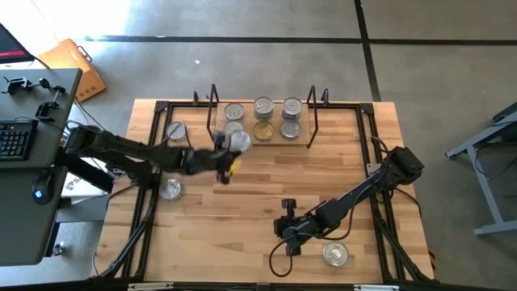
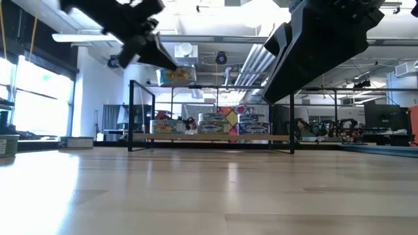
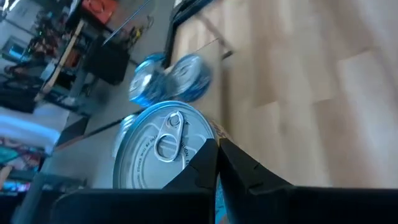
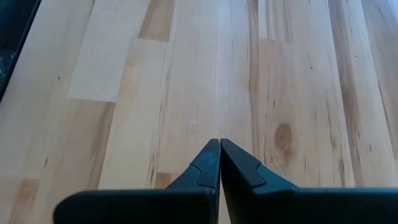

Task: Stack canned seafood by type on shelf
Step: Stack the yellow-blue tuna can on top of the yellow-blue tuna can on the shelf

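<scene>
My left gripper (image 1: 230, 153) is shut on a silver-topped tin with a yellow label (image 1: 237, 141). It holds the tin in the air in front of the shelf's left end (image 2: 140, 117). The shelf (image 1: 311, 121) stands at the table's far side with several tins (image 1: 263, 107) on its board, some stacked. Two loose tins (image 1: 175, 129) (image 1: 170, 189) rest on the table at the left, and one (image 1: 335, 255) at the near right. Beside that tin, my right gripper (image 4: 219, 142) hangs shut and empty above the tabletop. My left gripper has the tin by its rim (image 3: 202, 134), at the edge of the pull-tab top, with both fingertips (image 3: 208, 155) closed together there. The fingers themselves hide the exact spot. They reach in from the table's left, slanting down. The tin is lifted clear, its top up.
The shelf's black wire end frames (image 1: 212, 113) (image 1: 313, 117) stand upright on either side of the board. A desk with a keyboard (image 1: 12, 137) lies beyond the table's left edge. Bare wood (image 1: 266, 186) fills the table's middle.
</scene>
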You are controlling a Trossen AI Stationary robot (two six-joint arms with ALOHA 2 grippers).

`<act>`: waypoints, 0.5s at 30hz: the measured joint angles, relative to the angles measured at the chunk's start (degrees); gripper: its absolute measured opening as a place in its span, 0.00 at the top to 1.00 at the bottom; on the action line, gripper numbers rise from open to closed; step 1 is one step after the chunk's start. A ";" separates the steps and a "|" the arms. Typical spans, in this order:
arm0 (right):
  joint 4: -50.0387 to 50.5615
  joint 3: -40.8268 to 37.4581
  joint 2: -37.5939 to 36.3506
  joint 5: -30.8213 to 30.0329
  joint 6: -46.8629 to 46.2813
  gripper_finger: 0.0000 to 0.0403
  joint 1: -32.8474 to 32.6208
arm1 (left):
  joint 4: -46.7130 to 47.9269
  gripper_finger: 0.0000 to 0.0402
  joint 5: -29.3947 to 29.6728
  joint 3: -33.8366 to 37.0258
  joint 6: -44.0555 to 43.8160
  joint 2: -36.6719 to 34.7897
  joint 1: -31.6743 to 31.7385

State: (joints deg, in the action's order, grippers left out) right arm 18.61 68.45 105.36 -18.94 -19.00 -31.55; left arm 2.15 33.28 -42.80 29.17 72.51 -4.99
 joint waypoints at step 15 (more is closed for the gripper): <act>0.40 0.01 0.00 0.00 0.02 0.99 0.02 | -0.38 1.00 -17.98 -3.65 9.18 7.26 27.90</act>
State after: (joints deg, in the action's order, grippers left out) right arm 19.00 68.45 105.36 -18.94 -18.98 -31.53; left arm 1.77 15.31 -46.46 38.36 79.77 22.91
